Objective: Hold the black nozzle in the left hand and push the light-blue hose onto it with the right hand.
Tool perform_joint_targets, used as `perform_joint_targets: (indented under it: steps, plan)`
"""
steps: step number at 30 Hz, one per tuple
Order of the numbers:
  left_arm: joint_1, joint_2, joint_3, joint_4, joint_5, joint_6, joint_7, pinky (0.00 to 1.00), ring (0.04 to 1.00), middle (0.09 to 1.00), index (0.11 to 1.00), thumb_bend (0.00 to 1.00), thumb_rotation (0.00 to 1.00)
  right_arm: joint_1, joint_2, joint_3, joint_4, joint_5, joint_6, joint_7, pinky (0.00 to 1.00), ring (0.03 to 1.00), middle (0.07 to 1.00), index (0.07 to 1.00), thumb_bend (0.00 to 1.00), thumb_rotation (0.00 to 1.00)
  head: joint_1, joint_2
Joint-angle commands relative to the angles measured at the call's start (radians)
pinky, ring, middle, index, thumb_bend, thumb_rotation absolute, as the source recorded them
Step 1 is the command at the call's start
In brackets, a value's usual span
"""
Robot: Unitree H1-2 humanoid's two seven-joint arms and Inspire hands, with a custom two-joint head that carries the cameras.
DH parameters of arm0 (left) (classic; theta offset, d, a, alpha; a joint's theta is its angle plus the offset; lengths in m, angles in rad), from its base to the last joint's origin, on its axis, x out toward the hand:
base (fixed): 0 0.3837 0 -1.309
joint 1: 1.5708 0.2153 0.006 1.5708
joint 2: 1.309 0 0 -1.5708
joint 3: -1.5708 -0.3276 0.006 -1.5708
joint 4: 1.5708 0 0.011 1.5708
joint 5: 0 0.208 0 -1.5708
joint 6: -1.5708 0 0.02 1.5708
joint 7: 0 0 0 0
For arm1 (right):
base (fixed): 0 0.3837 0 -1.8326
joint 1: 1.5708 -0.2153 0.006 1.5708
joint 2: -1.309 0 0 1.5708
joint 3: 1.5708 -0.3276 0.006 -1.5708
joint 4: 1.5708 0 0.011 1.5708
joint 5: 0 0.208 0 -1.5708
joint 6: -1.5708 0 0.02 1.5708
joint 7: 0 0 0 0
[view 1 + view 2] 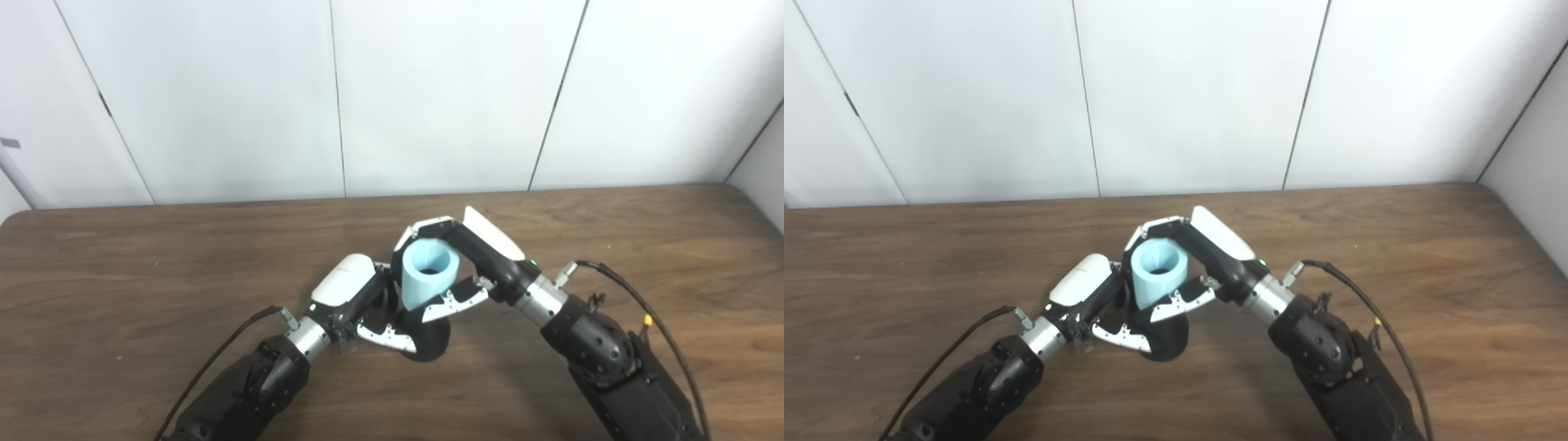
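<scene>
The light-blue hose point(427, 273) stands upright as a short tube, its open mouth facing up. My right hand point(468, 263) is shut on it, fingers curled round its far side and thumb on its near side. Directly below the hose sits the black nozzle point(430, 340), its wide base resting on the wooden table point(153, 275). My left hand point(361, 303) is shut on the nozzle from the left, its thumb point(387, 335) across the nozzle's front. The hose's lower end meets the nozzle's top; the joint itself is hidden behind the fingers. The same scene shows in the right eye view, with the hose point(1159, 271).
Both forearms slant in from the bottom corners, with black cables point(637, 306) looping beside the wrists. White wall panels point(429, 92) stand behind the table's far edge.
</scene>
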Motion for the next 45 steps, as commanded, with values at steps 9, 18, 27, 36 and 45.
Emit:
perform_joint_targets:
  steps: [9,18,27,36,45]
  plan:
    - [0.140,0.025,-0.069,0.094,0.072,0.121,-0.190,0.35,0.386,0.503,0.524,0.50,0.00,0.041,-0.012,0.011,0.026,-0.028,0.018,0.036,0.37,0.421,0.496,0.497,0.52,0.00,0.000,0.001]
    - [0.141,0.019,-0.069,0.092,0.076,0.126,-0.186,0.37,0.401,0.505,0.510,0.50,0.00,0.037,-0.009,0.032,-0.041,-0.044,0.172,0.069,0.35,0.404,0.483,0.510,0.52,0.00,0.000,0.005]
    - [0.138,0.016,-0.071,0.105,0.084,0.107,-0.170,0.37,0.394,0.504,0.518,0.50,0.00,-0.017,-0.013,0.013,-0.182,-0.008,0.389,0.132,0.64,0.835,0.963,0.981,0.93,0.22,-0.002,0.003]
    - [0.132,0.010,-0.074,0.111,0.087,0.112,-0.173,0.34,0.381,0.495,0.532,0.50,0.00,-0.116,0.028,-0.075,-0.246,0.023,0.499,0.120,0.91,0.999,1.000,1.000,1.00,0.28,-0.004,-0.003]
    - [0.129,0.009,-0.074,0.118,0.087,0.113,-0.171,0.34,0.385,0.496,0.528,0.50,0.00,-0.168,0.005,-0.169,-0.246,0.078,0.463,0.122,1.00,1.000,1.000,1.000,1.00,0.36,-0.003,-0.004]
